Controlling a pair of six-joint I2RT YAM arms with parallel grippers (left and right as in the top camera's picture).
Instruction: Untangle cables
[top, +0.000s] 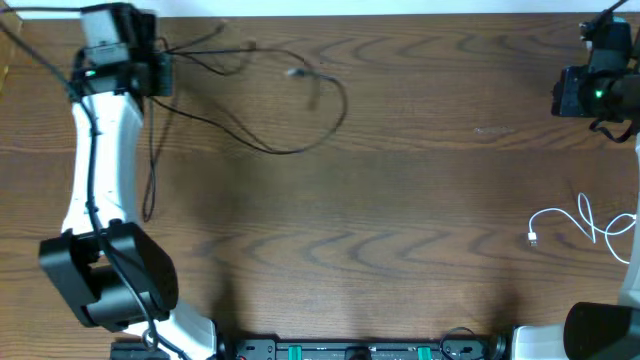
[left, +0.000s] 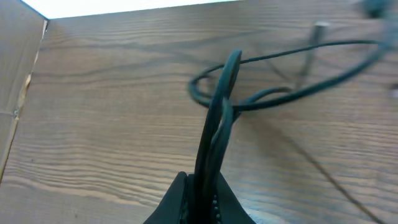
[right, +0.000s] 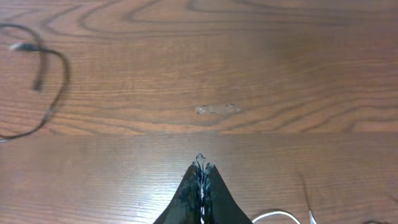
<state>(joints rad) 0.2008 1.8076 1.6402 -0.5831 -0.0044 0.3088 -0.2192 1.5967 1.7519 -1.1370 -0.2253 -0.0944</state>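
Observation:
A black cable (top: 300, 110) hangs over the table's back left in a wide loop, its small plug ends (top: 296, 72) inside the loop. My left gripper (top: 160, 62) sits at the loop's left end. In the left wrist view my left gripper (left: 202, 182) is shut on doubled strands of this black cable (left: 217, 118), which rise from the jaws to the loop (left: 286, 93) above the wood. A white cable (top: 590, 225) lies curled at the right edge. My right gripper (top: 575, 92) hovers behind it, apart from it. In the right wrist view my right gripper (right: 202, 165) is shut with nothing seen held.
The wooden table (top: 380, 200) is bare between the two cables. The left arm's white link (top: 100, 160) and black base (top: 105, 275) stand at the front left. A cardboard edge (left: 18, 106) borders the table's far left. The white cable (right: 273, 216) shows low in the right wrist view.

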